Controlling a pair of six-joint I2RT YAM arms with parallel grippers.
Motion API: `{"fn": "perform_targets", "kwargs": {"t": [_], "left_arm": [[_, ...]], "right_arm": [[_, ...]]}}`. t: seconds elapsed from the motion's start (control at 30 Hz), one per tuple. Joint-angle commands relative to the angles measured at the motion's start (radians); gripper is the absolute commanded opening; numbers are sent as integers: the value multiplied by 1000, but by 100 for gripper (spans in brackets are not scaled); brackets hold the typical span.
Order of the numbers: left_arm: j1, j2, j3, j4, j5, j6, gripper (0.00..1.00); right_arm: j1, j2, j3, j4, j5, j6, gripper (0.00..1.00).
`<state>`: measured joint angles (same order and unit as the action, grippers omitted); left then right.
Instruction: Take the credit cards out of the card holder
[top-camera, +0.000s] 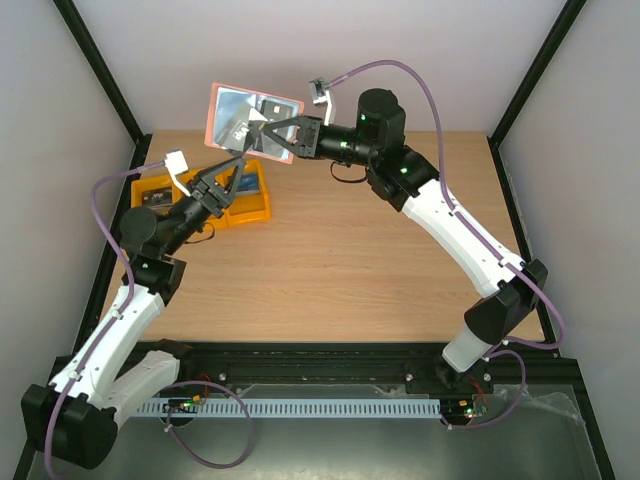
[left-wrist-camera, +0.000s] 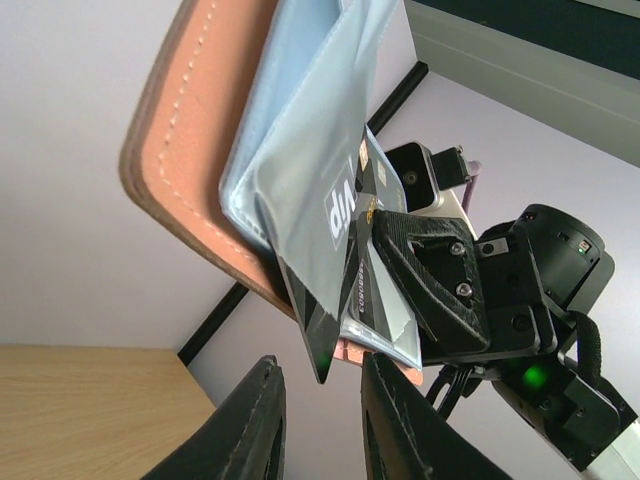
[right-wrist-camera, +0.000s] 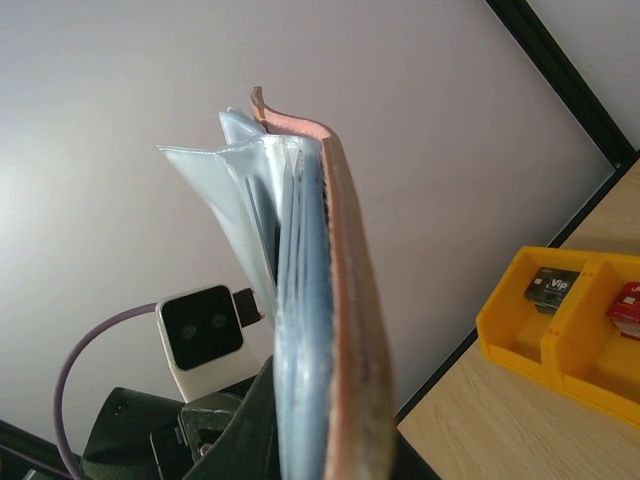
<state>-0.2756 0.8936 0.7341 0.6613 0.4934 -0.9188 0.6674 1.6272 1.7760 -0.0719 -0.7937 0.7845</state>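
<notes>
- The card holder (top-camera: 232, 115) is held up in the air over the far-left part of the desk (top-camera: 350, 260), just beyond the yellow tray (top-camera: 255, 212).
- The holder is clamped on its right end by the right fingers (top-camera: 272, 130), which are closed on it.
- In the top view the holder's long axis runs left to right, dipping a little toward the right. Its pale blue-grey face with the pinkish rim is turned up toward the camera.
- In the right wrist view the holder is seen edge-on, with the tan cover on the right and the clear sleeves fanned out to the left.
- A dark VIP card (left-wrist-camera: 318, 310) is seen sticking partway out of a sleeve. Its long axis slopes down and its low corner points at the left fingers.
- The left fingers (top-camera: 230, 172) are aimed up at the holder from below-left. They are slightly parted, and nothing is gripped.
- In the left wrist view the card's corner sits right at the gap between the fingertips. No contact can be made out.
- Another dark VIP card (right-wrist-camera: 550, 288) and a red card (right-wrist-camera: 628, 300) are seen lying in separate compartments of the tray.
</notes>
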Motion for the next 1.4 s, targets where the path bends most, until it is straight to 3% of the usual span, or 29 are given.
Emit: {"fn": "perform_targets", "kwargs": {"t": [0.0, 0.13, 0.3, 0.87, 1.37], "left_arm": [[6, 5, 38, 52, 7, -12, 24], [4, 8, 40, 55, 16, -11, 21], [4, 11, 48, 55, 21, -2, 2], [-4, -28, -63, -46, 56, 38, 2], [-95, 54, 39, 149, 95, -11, 2]], "right_arm": [[-3, -22, 34, 15, -22, -20, 2], [-3, -23, 33, 15, -21, -22, 2], [-3, -23, 34, 16, -21, -24, 2], [-23, -51, 43, 50, 83, -12, 2], [8, 7, -17, 222, 50, 88, 2]]}}
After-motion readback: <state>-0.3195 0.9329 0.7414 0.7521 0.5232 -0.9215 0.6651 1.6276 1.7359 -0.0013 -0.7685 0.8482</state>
